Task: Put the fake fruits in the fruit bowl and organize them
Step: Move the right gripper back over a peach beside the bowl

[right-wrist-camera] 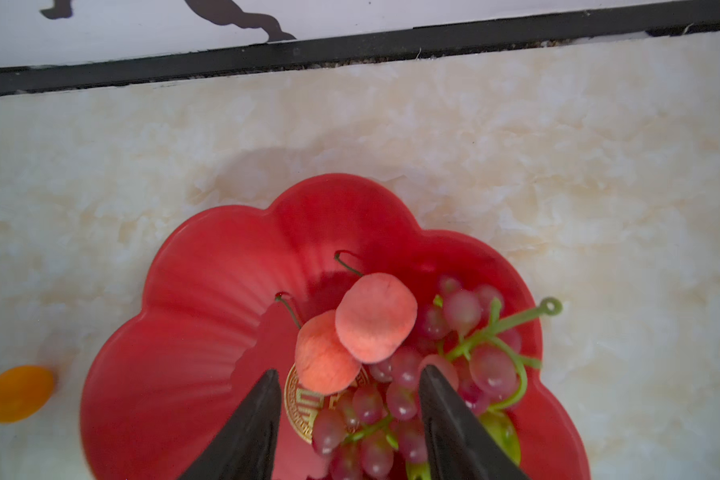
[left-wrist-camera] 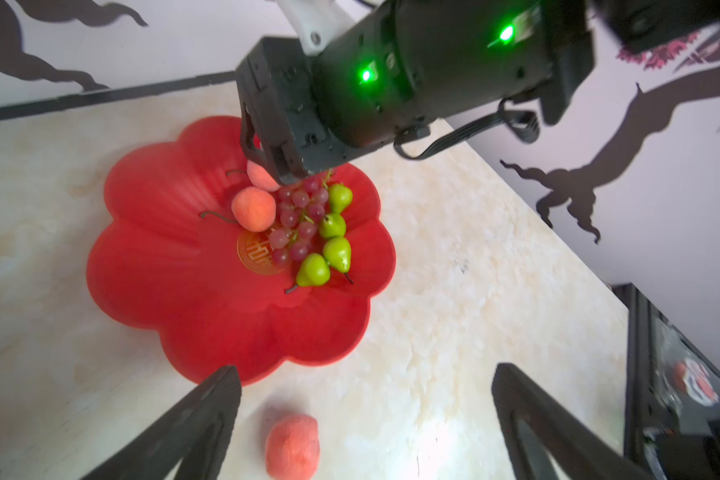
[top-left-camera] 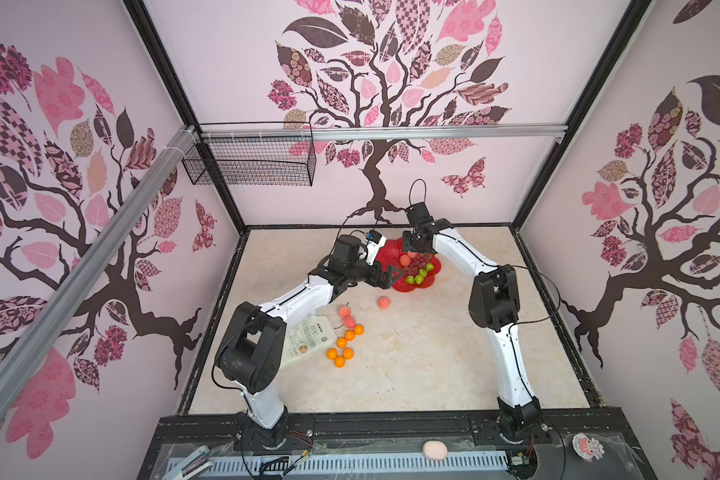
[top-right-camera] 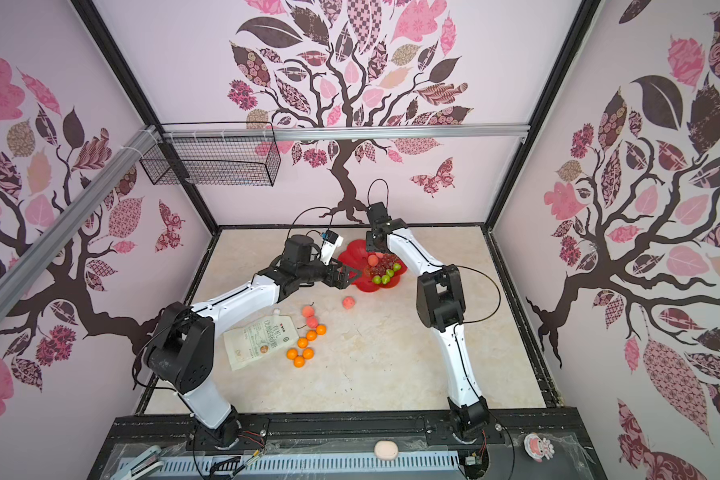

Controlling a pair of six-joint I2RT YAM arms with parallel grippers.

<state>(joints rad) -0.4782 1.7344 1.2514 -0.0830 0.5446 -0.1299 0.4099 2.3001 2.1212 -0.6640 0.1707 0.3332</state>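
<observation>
A: Look at that bowl (left-wrist-camera: 175,266): glossy red plastic, smooth and ribbed!
B: Peaches (left-wrist-camera: 253,208) are matt, velvety-skinned. Grapes (left-wrist-camera: 300,216), translucent and shiny.
A: Pears (left-wrist-camera: 336,253) gleam too, hard plastic sheen. Oranges (top-left-camera: 341,343) smooth, slightly shiny. The table (left-wrist-camera: 454,291): smooth, marble-look, faintly glossy.
B: The pouch (top-right-camera: 255,341), smooth and printed. Up back, the basket (top-left-camera: 258,162), thin black wire mesh.

Lab robot enclosure, black frame (top-left-camera: 169,75), tree wallpaper (top-left-camera: 391,83)
</observation>
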